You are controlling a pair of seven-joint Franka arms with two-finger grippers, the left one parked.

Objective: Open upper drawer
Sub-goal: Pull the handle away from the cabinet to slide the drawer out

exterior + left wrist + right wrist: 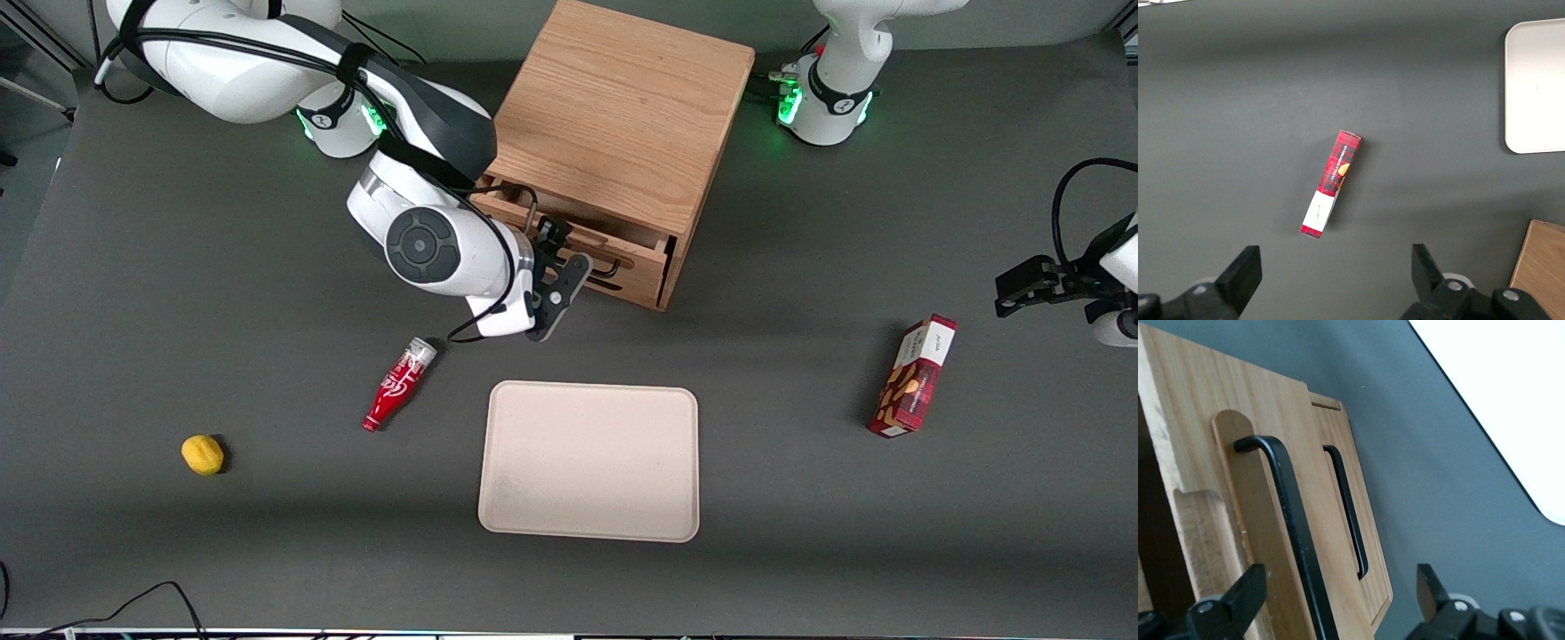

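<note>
Oak upper drawer (1271, 520) ajar, pincer (1338, 600) spread wide around its handle (1295, 527)

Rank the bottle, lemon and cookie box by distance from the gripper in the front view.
From the gripper at the upper drawer:
1. Bottle, nearer the camera.
2. Cookie box, toward the parked arm's end.
3. Lemon, toward the working arm's end.

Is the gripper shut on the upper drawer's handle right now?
No: in the right wrist view the gripper is open, its fingers either side of the upper drawer handle without pinching it.
</note>
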